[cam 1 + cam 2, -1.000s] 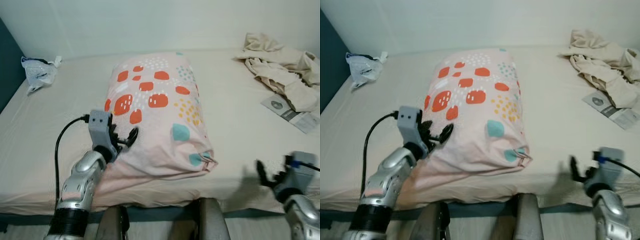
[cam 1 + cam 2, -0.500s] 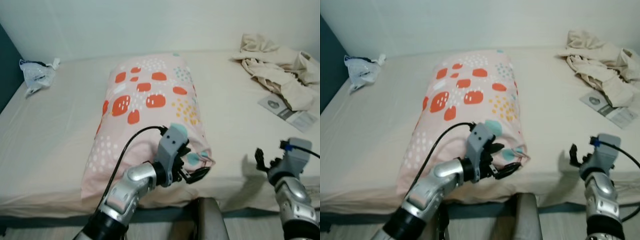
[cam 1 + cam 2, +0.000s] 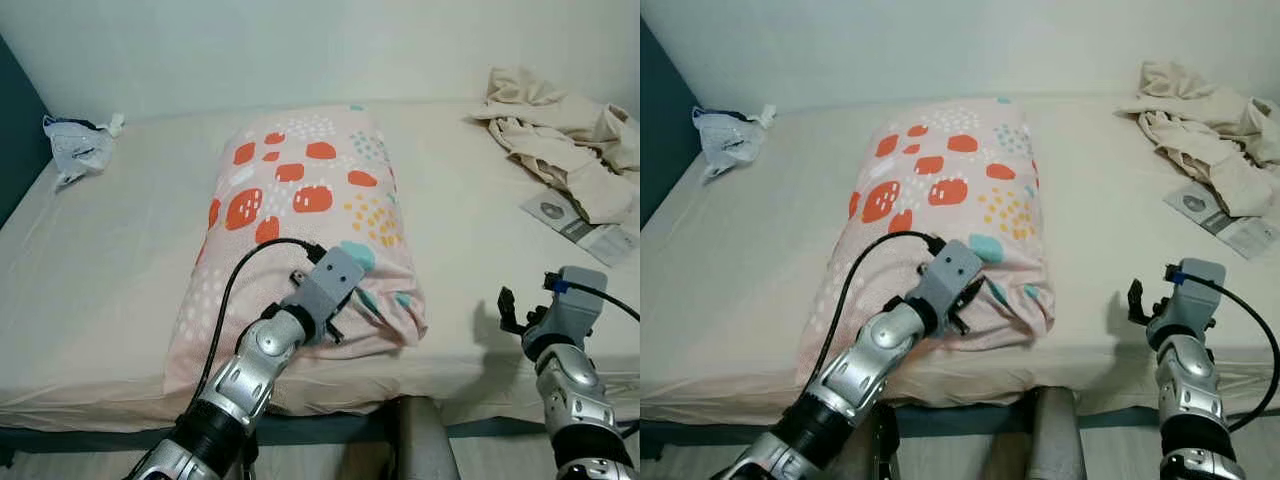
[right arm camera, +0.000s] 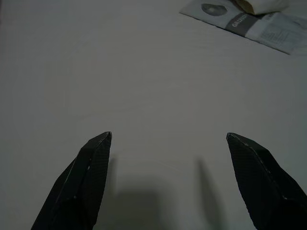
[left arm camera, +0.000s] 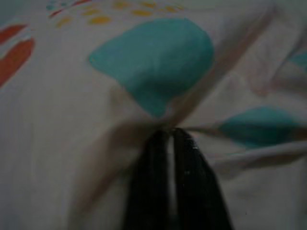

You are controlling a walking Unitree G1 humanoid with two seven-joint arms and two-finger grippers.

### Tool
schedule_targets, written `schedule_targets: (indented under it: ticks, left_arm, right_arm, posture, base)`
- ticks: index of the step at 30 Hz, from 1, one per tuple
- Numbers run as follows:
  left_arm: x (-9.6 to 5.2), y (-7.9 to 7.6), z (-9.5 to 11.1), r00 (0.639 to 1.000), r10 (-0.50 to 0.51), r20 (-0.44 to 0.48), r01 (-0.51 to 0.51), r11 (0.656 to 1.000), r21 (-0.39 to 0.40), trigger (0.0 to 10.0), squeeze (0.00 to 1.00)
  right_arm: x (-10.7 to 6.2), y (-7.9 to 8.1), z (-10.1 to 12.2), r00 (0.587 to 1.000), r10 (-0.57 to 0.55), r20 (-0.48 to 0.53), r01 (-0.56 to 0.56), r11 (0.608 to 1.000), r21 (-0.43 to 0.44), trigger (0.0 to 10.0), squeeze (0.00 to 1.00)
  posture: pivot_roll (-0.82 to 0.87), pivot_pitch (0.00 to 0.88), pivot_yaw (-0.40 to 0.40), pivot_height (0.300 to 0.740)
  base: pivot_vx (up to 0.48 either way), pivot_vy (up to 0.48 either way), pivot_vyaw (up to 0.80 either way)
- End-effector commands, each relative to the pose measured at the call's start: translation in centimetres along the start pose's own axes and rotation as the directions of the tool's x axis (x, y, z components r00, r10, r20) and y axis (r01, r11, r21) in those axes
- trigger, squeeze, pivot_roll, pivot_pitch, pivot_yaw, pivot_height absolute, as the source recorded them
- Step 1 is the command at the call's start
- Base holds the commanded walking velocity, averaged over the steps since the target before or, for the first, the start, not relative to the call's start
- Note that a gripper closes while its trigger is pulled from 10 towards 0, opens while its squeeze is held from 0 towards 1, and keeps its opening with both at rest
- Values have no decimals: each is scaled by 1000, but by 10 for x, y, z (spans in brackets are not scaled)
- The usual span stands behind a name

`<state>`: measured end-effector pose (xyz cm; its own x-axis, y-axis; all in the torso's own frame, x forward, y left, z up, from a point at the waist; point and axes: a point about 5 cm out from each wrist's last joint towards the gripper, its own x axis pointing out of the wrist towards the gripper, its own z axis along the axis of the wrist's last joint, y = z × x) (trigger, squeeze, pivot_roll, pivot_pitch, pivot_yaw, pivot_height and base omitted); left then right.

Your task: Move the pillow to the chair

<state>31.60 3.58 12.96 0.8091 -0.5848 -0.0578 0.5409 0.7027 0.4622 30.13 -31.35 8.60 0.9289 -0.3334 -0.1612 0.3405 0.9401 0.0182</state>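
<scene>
A pink pillow (image 3: 300, 200) with orange, teal and yellow spots lies lengthwise in the middle of the bed (image 3: 120, 290). My left gripper (image 5: 168, 133) is at the pillow's near right corner, shut on a pinch of the cover between two teal spots; the fabric puckers around the fingertips. From the head views its grey wrist block (image 3: 330, 280) covers the fingers. My right gripper (image 4: 168, 139) hovers open over the bare sheet to the right of the pillow, apart from it, near the bed's front edge (image 3: 520, 310).
A heap of beige clothes (image 3: 560, 140) and a printed leaflet (image 3: 585, 225) lie at the bed's far right. A crumpled plastic bag (image 3: 75, 145) sits at the far left corner. A pale wall runs behind the bed.
My left gripper has gone from the pillow's left side to its near right corner and shut on the cover. The right gripper has shifted slightly over the sheet.
</scene>
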Motion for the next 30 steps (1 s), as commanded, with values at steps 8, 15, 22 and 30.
schedule_targets:
  ticks: [8,15,22,30]
  left_arm:
    - [-15,-2,-27,994,-85,-72,94,987,129,0,0]
    - [-50,3,-55,941,-292,-171,315,941,128,0,0]
    - [-122,71,-110,838,-247,-487,359,921,150,0,0]
    - [-137,104,-97,888,-137,-439,209,970,122,0,0]
  right_arm:
    - [-1,2,-8,1000,-2,-12,2,1000,1,10000,0]
    - [-1,2,-9,1000,-3,-10,3,1000,0,10000,0]
    - [-2,4,-13,1000,0,-13,0,1000,0,10000,0]
    - [-1,9,-14,1000,10,-14,-9,1000,4,10000,0]
  posture:
    - [40,147,29,581]
    - [44,131,30,581]
    - [52,127,33,581]
    - [62,130,30,581]
  base:
    - [0,0,0]
    - [0,0,0]
    - [0,0,0]
    - [0,0,0]
